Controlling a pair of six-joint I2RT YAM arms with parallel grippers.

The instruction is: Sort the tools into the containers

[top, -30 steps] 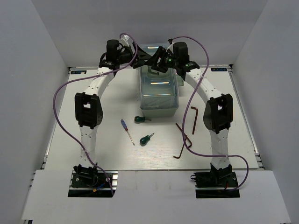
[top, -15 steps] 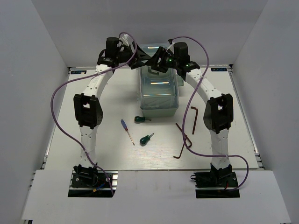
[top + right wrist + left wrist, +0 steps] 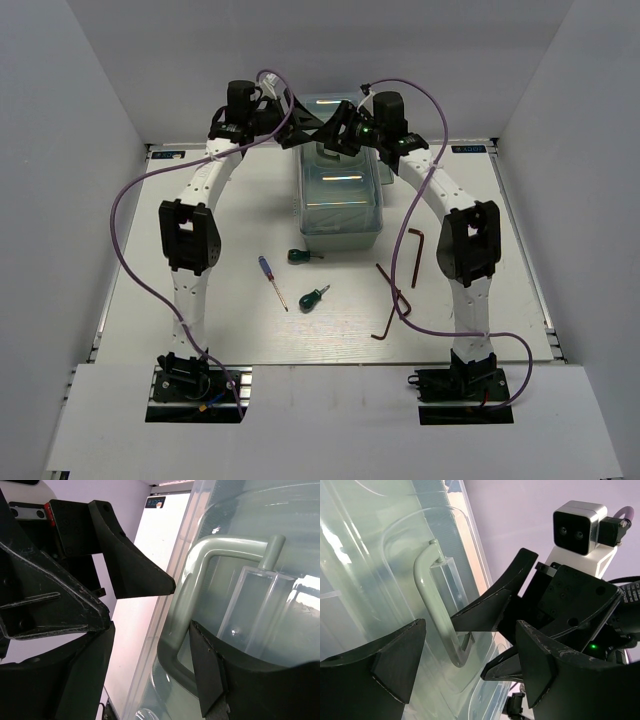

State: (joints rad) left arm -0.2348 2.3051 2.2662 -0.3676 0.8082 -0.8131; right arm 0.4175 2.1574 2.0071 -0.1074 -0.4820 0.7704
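Far end of the toolbox [image 3: 341, 215] hidden behind left claw [image 3: 298, 128] and right claw [image 3: 333, 132], contents blurred under translucent lid [image 3: 340, 180], hex key [image 3: 388, 322] partly crossed by purple cable [image 3: 440, 330]

Counter [image 3: 200, 330]: toolbox [image 3: 340, 236] at centre rear, lying front to back. The left end effector [image 3: 300, 128] and right end effector [image 3: 336, 130] meet above its far end, each with fingers spread either side of the lid handle [image 3: 434, 600]. Before the toolbox's near-left corner, a stubby screwdriver [image 3: 302, 256]; nearer and left, a slim screwdriver [image 3: 272, 282], with a second stubby screwdriver [image 3: 314, 297] just right of it; right of the toolbox's near end, a hex key [image 3: 416, 255], and further hex keys [image 3: 392, 300] nearer.
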